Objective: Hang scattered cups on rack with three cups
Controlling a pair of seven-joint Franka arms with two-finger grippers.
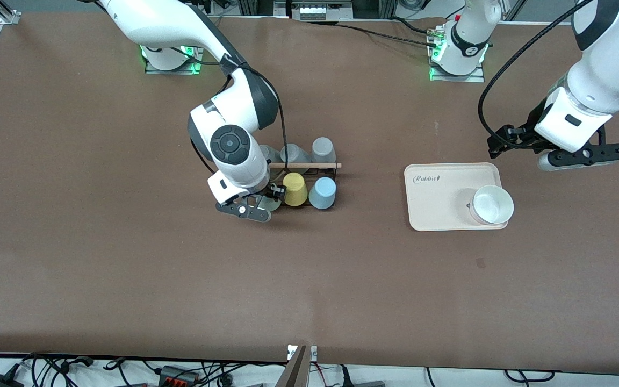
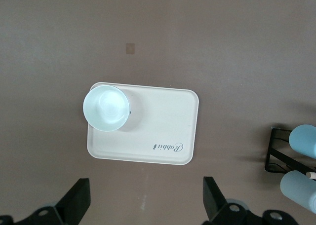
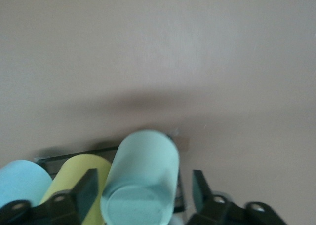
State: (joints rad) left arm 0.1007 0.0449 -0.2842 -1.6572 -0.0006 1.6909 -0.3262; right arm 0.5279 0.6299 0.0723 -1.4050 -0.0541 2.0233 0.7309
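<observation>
With its jaws spread and the mint green cup [image 3: 142,178] between them on the rack [image 1: 309,171] beside the yellow cup [image 3: 79,178], the right gripper [image 3: 143,193] risks dragging it off if it withdraws crookedly, while the left gripper [image 2: 145,200] waits open-jawed beside the tray [image 2: 163,124].

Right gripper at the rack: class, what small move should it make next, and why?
Probably lift straight up and away. The right gripper is open, its fingers standing clear on either side of the mint green cup, which sits upside down on the rack beside the yellow cup and light blue cup. The left gripper waits open over the table beside the tray.
</observation>
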